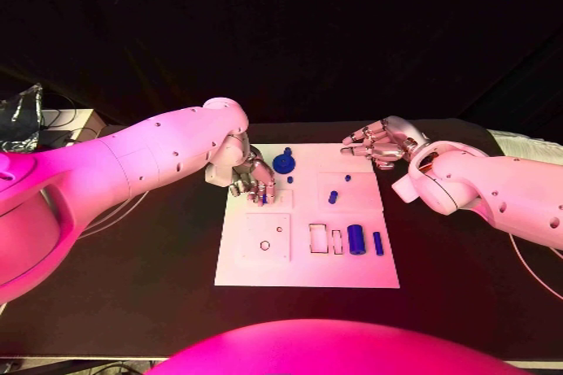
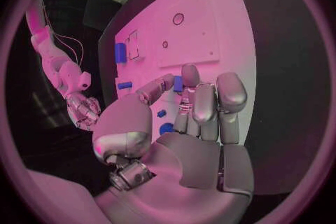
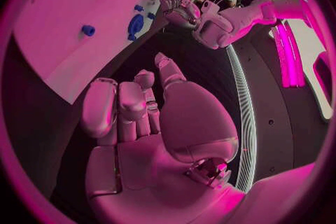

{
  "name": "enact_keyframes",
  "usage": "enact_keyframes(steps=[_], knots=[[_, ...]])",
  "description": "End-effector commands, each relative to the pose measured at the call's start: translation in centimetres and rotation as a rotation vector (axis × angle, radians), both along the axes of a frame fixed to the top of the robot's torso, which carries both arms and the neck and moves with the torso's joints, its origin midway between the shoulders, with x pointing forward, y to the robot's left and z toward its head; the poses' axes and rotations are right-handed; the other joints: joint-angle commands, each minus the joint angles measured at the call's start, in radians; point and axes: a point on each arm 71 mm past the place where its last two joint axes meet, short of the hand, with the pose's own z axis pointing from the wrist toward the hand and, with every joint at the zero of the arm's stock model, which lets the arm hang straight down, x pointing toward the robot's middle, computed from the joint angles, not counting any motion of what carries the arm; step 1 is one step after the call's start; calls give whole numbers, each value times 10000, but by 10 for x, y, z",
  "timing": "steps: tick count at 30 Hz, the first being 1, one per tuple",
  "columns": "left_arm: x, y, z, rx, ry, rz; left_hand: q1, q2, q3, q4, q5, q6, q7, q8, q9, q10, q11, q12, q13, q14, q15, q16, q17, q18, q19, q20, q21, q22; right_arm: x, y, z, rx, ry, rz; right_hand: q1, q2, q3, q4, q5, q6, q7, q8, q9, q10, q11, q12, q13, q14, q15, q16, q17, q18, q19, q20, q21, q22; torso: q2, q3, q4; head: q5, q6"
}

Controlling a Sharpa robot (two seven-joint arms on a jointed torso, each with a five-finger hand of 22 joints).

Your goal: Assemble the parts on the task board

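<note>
My left hand (image 1: 254, 180) pinches a small blue part (image 2: 178, 84) over the task board (image 1: 307, 265), my right hand (image 1: 377, 144) idle and empty-curled beyond it; a tilted part could jam on insertion.

the robot's white left arm reaches in over the table, its silver many-fingered left hand (image 1: 254, 180) pointing down with a small blue piece (image 2: 178, 84) pinched between thumb and fingertips (image 2: 189, 75). the white right arm bends in from the other side, its silver right hand (image 1: 377, 144) hovering with fingers loosely curled, holding nothing.
</note>
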Motion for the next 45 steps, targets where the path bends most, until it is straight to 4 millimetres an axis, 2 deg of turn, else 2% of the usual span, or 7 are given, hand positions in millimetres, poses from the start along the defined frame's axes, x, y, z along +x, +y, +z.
enact_keyframes(steps=[1, 14, 17, 24, 31, 38, 45], knots=[[-2, 3, -7, 411, 15, -3, 746, 765, 97, -58, 21, 103, -77, 30, 69, 0, -82, -54, 11, 38, -3, 58, 11, -183, 87, 1, 41, 1079, -1, 2, 0, -19, -23, 198, 83, -9, -21, -53, 69, 32, 36, -35, -8, 3, -61, -49, -8, 21, -65, -66, -7, 5, 770, -60, 1, 1549, -1, 5, 3, 0, 0], [0, 6, -7, 436, 47, 77, 646, 831, -43, -107, -28, 130, -94, -16, 133, 18, -83, -54, 49, 45, -1, 72, 31, -184, 94, 14, 59, 1083, -1, 2, 0, -18, -24, 205, 83, -9, -21, -53, 69, 32, 36, -35, -8, 3, -61, -49, -8, 21, -65, -66, -7, 5, 770, -60, 1, 1549, -6, 6, -1, 26, 0], [0, 4, -7, 409, 62, 75, 719, 874, -480, -7, -55, 181, -126, -51, 120, 48, -91, -64, 53, 52, 2, 95, 56, -194, 95, 18, 69, 1087, -1, 2, 0, -20, -24, 205, 83, -9, -21, -53, 69, 32, 36, -35, -8, 3, -61, -49, -8, 21, -65, -66, -7, 5, 770, -60, 1, 1549, -3, 7, 2, 27, 0], [0, 4, -8, 367, 107, 88, 718, 741, -1701, 248, -106, 284, -206, -166, 16, 77, -109, -70, 68, 56, -5, 104, 72, -216, 98, 7, 66, 1082, 0, 2, 0, -23, -24, 207, 93, -12, -17, -70, 76, 36, 33, -36, -10, 6, -62, -48, -6, 22, -66, -66, -3, 4, 771, -61, 5, 1550, 3, 13, -4, 20, 0], [0, 3, -8, 318, 109, 146, 807, 831, -3046, 772, -189, 381, -228, -237, -60, 85, -112, -70, 85, 57, -7, 109, 83, -224, 108, 3, 61, 1079, 0, 3, 0, -24, -25, 212, 105, -4, -9, -80, 75, 37, 34, -35, -11, 4, -63, -53, -10, 23, -66, -64, 0, 2, 772, -61, 14, 1552, 5, 11, 6, 12, 0], [1, 4, -8, 270, -15, 312, 912, 925, -3485, 1020, -180, 404, -225, -277, -95, 96, -108, -71, 90, 61, -12, 110, 86, -226, 118, -3, 71, 1086, 0, 3, 0, -26, -24, 217, 105, -4, -9, -80, 75, 37, 34, -35, -11, 4, -63, -53, -10, 23, -66, -64, 0, 2, 772, -61, 14, 1552, 4, 8, 0, 13, 0], [1, 5, -8, 246, -105, 426, 986, 854, -3994, 1244, -185, 437, -237, -266, -87, 105, -112, -70, 98, 64, -15, 122, 95, -228, 131, -6, 81, 1091, 0, 3, 0, -27, -25, 219, 105, -4, -9, -80, 75, 37, 34, -35, -11, 4, -63, -53, -10, 23, -66, -64, 0, 2, 772, -61, 14, 1552, 2, 3, -1, 10, 0]])
